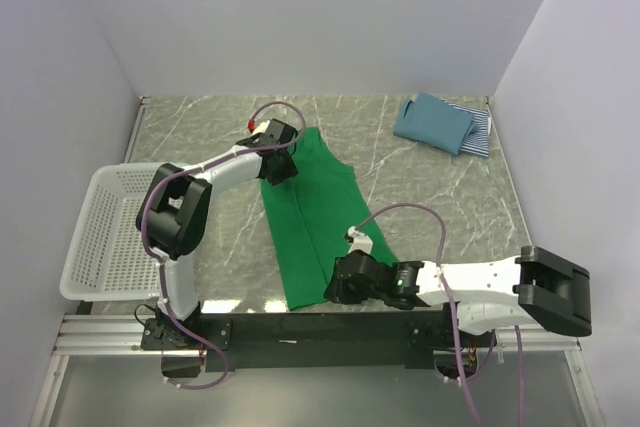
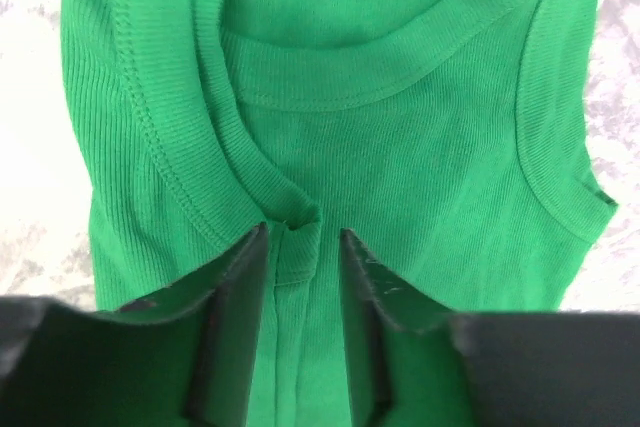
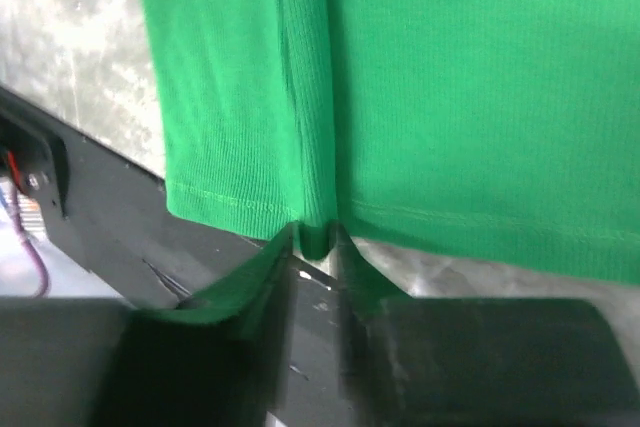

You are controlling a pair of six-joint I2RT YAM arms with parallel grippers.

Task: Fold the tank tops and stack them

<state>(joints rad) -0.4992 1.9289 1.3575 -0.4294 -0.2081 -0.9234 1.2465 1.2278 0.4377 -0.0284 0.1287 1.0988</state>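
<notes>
The bright green tank top [image 1: 310, 217] lies lengthwise on the marble table, its left side folded in over the middle. My left gripper [image 1: 277, 167] is at its neck end, jaws narrowly apart and opening to let go of a fold of the shoulder strap [image 2: 292, 232]. My right gripper [image 1: 333, 285] is at the bottom hem near the table's front edge, opening to let go of a pinched fold of the hem [image 3: 314, 232]. The teal-blue tank top [image 1: 432, 121] lies folded on the striped tank top [image 1: 481, 133] at the back right.
A white mesh basket [image 1: 105, 232] stands at the left edge of the table. The black base rail [image 1: 300, 332] runs along the front, just below the green hem. Walls close in the back and both sides.
</notes>
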